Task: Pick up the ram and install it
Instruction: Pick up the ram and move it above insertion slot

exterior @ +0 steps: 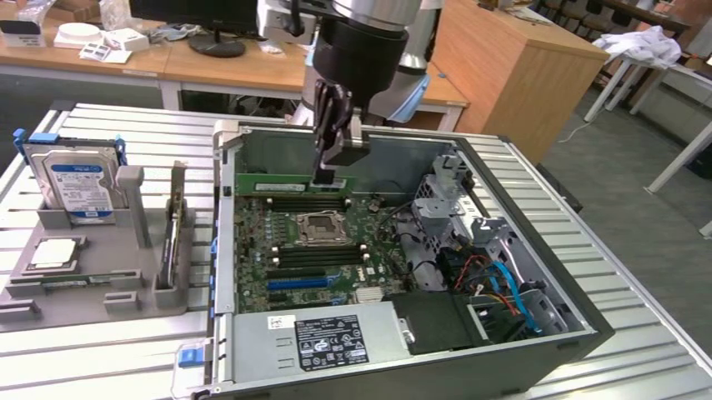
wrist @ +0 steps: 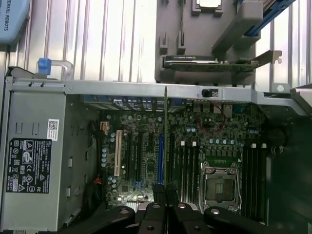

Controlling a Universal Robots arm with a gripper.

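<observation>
The gripper (exterior: 326, 172) is clamped on the ram (exterior: 278, 185) above the memory slots (exterior: 303, 202). Misalignment with a slot may jam the ram or damage contacts.

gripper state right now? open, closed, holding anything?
Gripper: closed on the slim, flat green circuit-board RAM stick, over the green motherboard.

The blue cover (wrist: 9, 22) bears white lettering reading "ERSAL ROBOTS" (cut off at the edge), while the power supply label (wrist: 28, 165) is too small to read.
</observation>
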